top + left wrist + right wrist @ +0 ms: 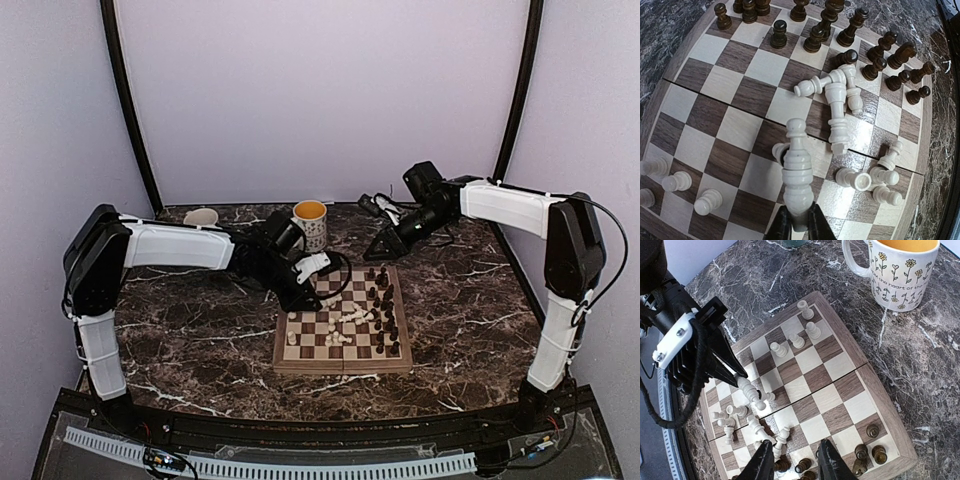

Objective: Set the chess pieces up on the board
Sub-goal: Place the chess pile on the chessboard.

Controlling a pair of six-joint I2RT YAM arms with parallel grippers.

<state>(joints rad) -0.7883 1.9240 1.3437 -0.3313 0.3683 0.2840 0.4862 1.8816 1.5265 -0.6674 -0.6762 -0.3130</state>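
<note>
1. The board (pixel 759 64) lies flat about the middle of the marble tabletop (pixel 180 340). It is a little nearer the near edge than the far one, with its sides roughly square to the table's edges.
2. The left gripper (pixel 799 220) hangs over the far-left part of the board. Its fingers are clamped on the base of a tall white piece (pixel 797 170).
3. That piece's long axis runs in line with the fingers, tilted rather than upright or flat. Its head points away from the gripper, down toward the middle of the board and the table's right edge. Whether the head touches the board cannot be told.
4. The right gripper (pixel 796 447) is above the board's far-right corner, over the dark side. Its fingers are apart with nothing between them.
5. Loose white pieces (pixel 840 100) lie on their sides in a heap at mid-board, touching one another, with their long axes pointing several ways.
6. White pawns (pixel 812 330) stand upright along the board's left side. The dark pieces (pixel 815 40) crowd the side toward the right edge, most upright and a few leaning or fallen.
7. A flowered mug (pixel 900 275) stands upright near the far edge, beyond the board's far-left corner and apart from it.
</note>
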